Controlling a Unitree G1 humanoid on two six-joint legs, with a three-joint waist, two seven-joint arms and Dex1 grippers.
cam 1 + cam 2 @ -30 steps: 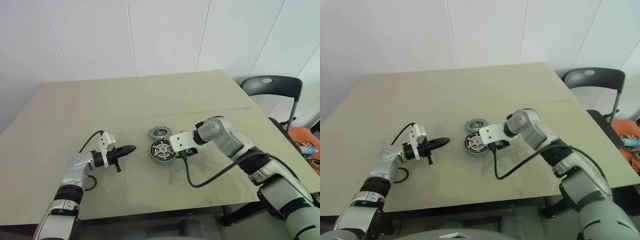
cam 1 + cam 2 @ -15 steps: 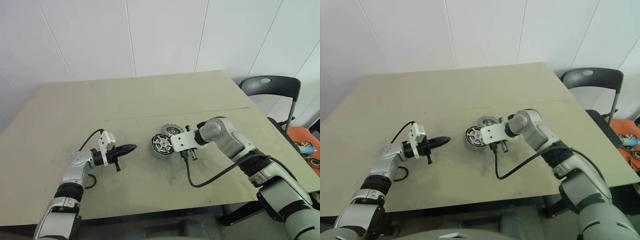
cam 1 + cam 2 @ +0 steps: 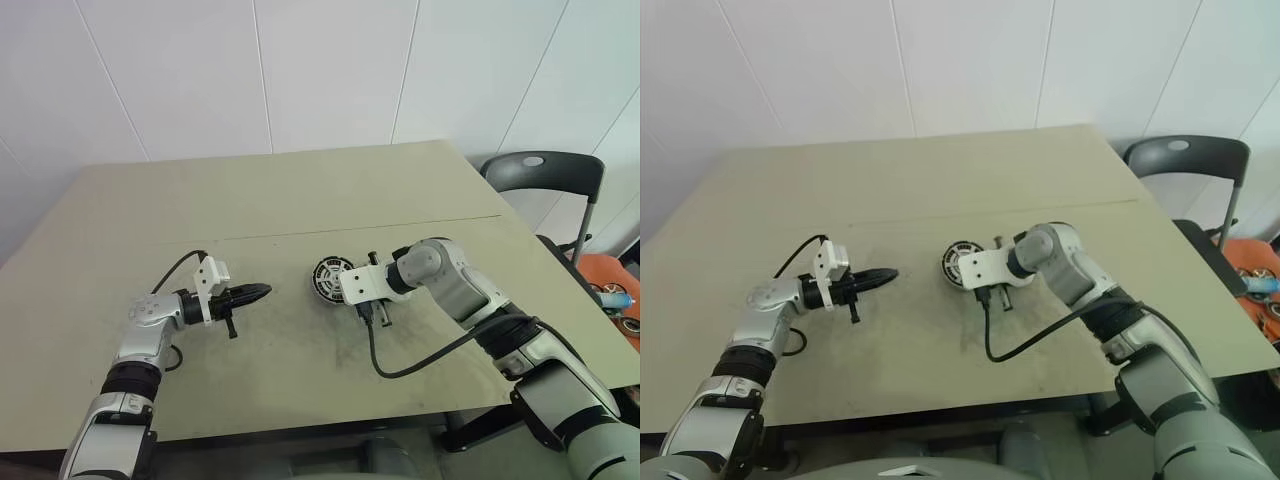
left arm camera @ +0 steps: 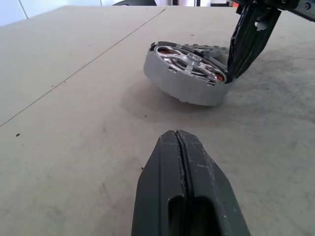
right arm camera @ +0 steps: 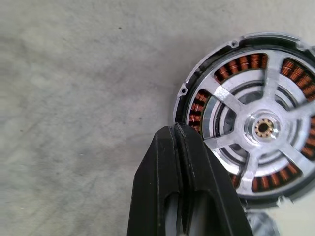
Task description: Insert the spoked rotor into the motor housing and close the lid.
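The motor housing (image 3: 326, 276), a round puck with copper windings under silver spokes (image 5: 256, 128), lies mid-table and sits tilted (image 4: 184, 81). Just to its right peeks the grey edge of the spoked rotor (image 4: 214, 49), mostly hidden. My right gripper (image 5: 175, 129) is shut, and its fingertips rest against the housing's rim on the near right side. My left gripper (image 3: 265, 292) is shut and empty. It hovers low over the table to the left of the housing, pointing at it across a clear gap.
The beige table (image 3: 300, 200) has a thin seam line running across its middle. A black cable (image 3: 400, 365) loops from my right wrist toward the front edge. A dark chair (image 3: 545, 175) stands off the table's right side.
My right gripper has closed. The housing has shifted away from the front edge to where the rotor lay and the rotor is now to its right, hidden by my right hand. The left arm has stayed put.
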